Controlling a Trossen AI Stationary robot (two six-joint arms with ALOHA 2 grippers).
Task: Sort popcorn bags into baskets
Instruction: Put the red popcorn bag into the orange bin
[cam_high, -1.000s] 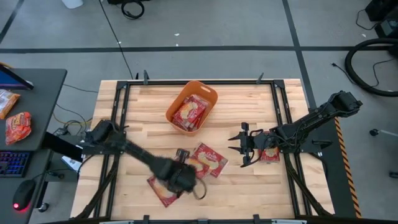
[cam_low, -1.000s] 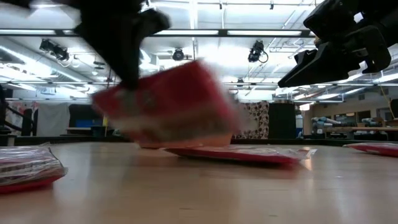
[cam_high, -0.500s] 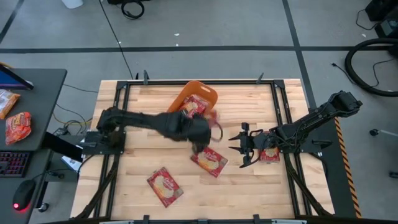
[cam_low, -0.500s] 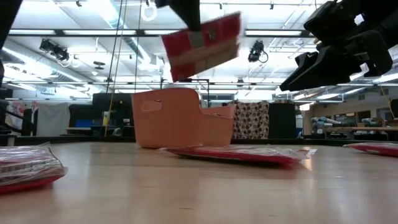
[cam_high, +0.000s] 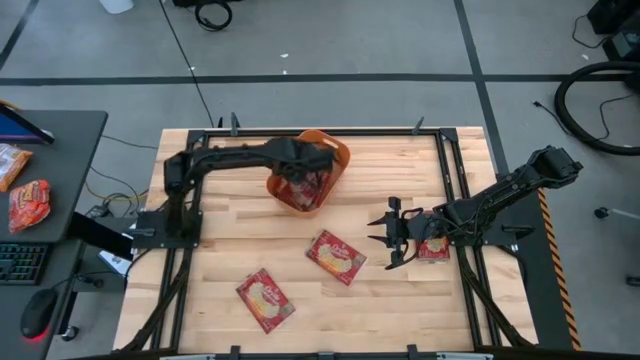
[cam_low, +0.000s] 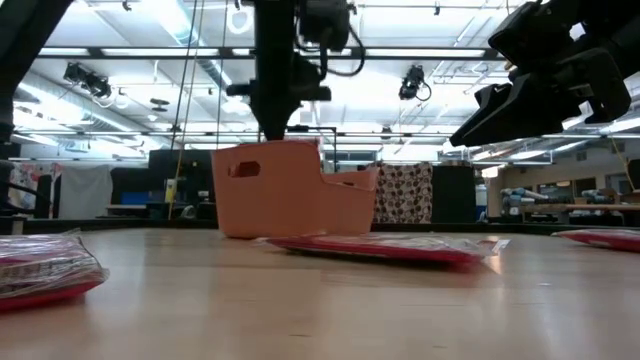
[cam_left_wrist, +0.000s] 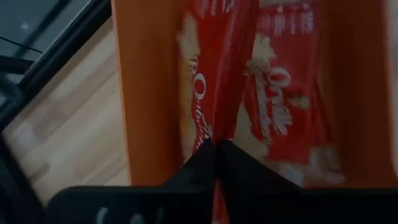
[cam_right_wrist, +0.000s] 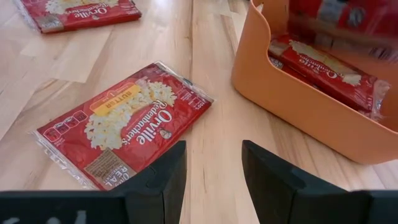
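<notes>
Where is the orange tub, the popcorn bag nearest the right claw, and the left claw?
Orange plastic tub (cam_high: 338, 152): high view, far rim.
Flat red popcorn bag (cam_high: 336, 256): high view, its middle.
Left claw (cam_left_wrist: 216, 147): left wrist view, fingertips pinching a bag over the tub.

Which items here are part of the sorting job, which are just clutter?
Job: orange tub; bag pinched by left gripper over the tub; bags on table; right gripper, open, waiting.
Clutter: side desk, keyboard, mouse, floor cables.
</notes>
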